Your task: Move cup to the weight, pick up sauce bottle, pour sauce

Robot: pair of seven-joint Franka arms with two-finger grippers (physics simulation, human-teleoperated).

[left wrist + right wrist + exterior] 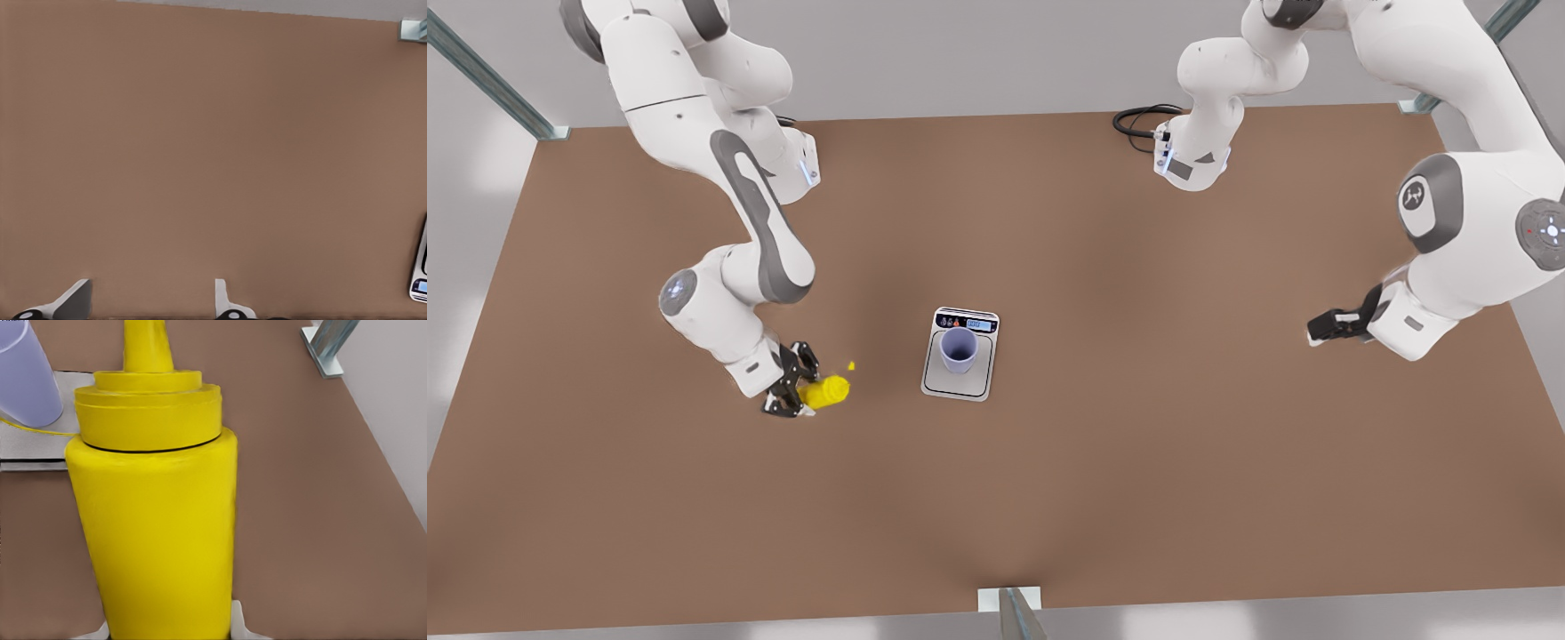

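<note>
Right claw [796, 391], lower left of the front view, is clamped on the yellow sauce bottle [824, 391]; the bottle is tilted, nozzle aimed toward the front view's right at the scale. In the right wrist view the sauce bottle [155, 520] sits between the fingers [241, 623], with the cup [25, 377] beyond it. Lavender cup [959, 349] stands upright on the digital kitchen scale [960, 356], mid-frame on the brown bench [1138, 462], well apart from the bottle. Left claw [1319, 329], at right of the front view, waits above bare bench, fingers [227, 300] spread and holding nothing; scale corner [420, 273] at that wrist view's edge.
</note>
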